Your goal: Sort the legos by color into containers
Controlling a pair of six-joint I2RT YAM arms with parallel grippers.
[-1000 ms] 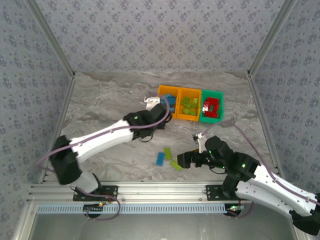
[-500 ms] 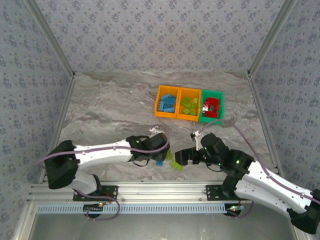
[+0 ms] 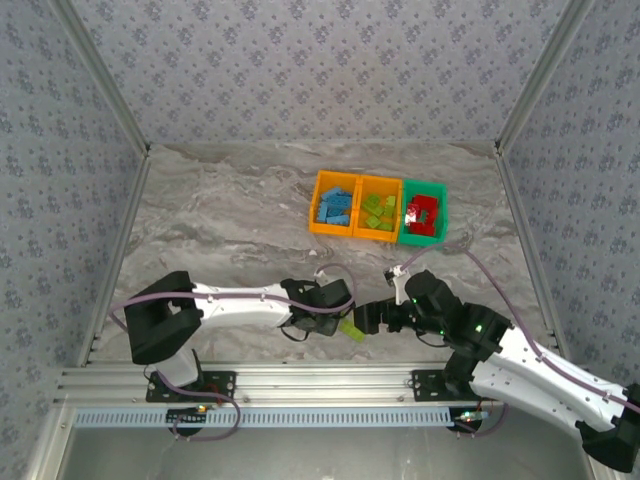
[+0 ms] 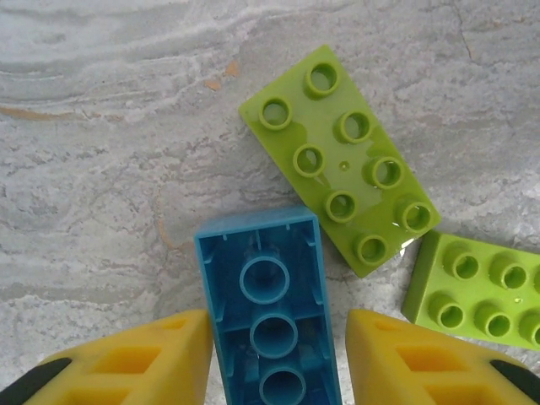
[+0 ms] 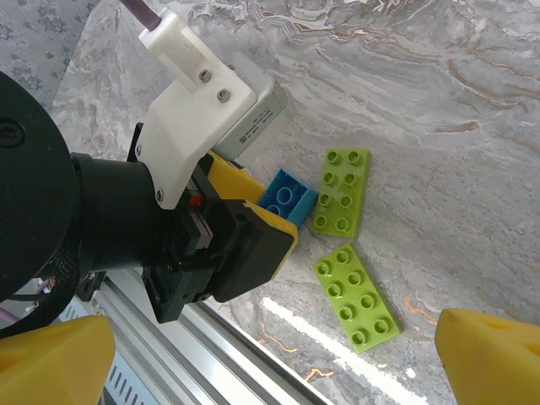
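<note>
Straddling: left gripper (image 4: 274,354), fingers open either side of the upturned blue brick (image 4: 268,287), not clamped.
Alongside: lime green bricks (image 4: 342,181), studs up, on the marble table (image 3: 220,210).
Right gripper (image 5: 270,363): spread wide, empty, near.
Containers: left orange bin (image 3: 314,206) blue, middle orange bin (image 3: 379,179) lime, green bin (image 3: 444,214) red; side by side.
</note>
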